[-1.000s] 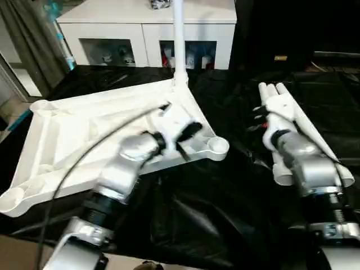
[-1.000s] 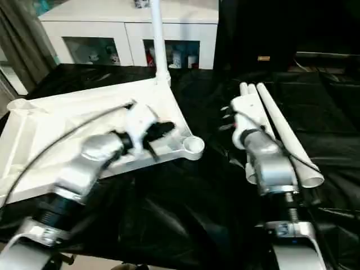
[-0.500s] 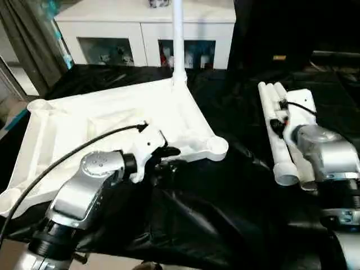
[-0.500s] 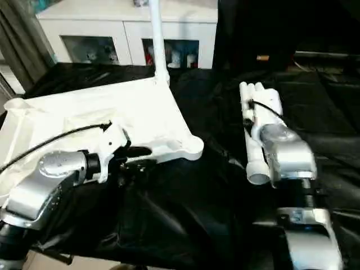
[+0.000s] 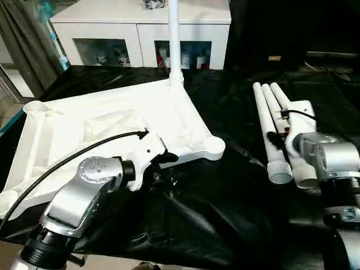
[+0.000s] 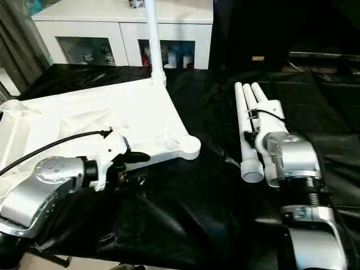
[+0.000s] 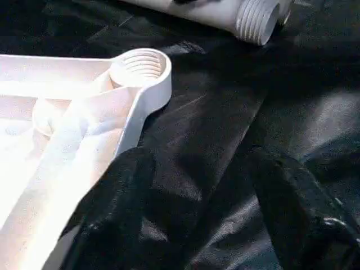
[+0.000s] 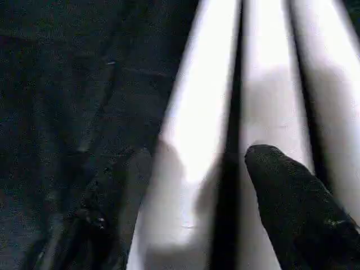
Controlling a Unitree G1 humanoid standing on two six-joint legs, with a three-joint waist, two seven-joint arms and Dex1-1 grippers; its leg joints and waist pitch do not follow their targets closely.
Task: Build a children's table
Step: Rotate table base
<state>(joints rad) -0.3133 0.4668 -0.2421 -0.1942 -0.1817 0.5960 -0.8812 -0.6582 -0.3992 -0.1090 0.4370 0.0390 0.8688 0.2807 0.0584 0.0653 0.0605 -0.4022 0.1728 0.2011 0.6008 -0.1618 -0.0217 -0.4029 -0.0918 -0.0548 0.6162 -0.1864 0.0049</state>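
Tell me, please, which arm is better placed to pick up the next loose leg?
Right, probably. The right gripper hovers open over the loose legs, fingers straddling one; the left gripper sits open by the tabletop.

tabletop (image 5: 112,121): white | legs (image 5: 275,132): white | cloth (image 5: 214,214): black | fingers (image 7: 112,219): black | cabinet (image 5: 140,25): white

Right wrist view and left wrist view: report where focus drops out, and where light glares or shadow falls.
Right wrist view: the loose legs are soft and glowing, with a grey shadow near the black fingers. Left wrist view: the corner socket and its threads are fairly crisp, the near fingers blurred, and the tabletop washes out to glare; the black cloth carries sheen.
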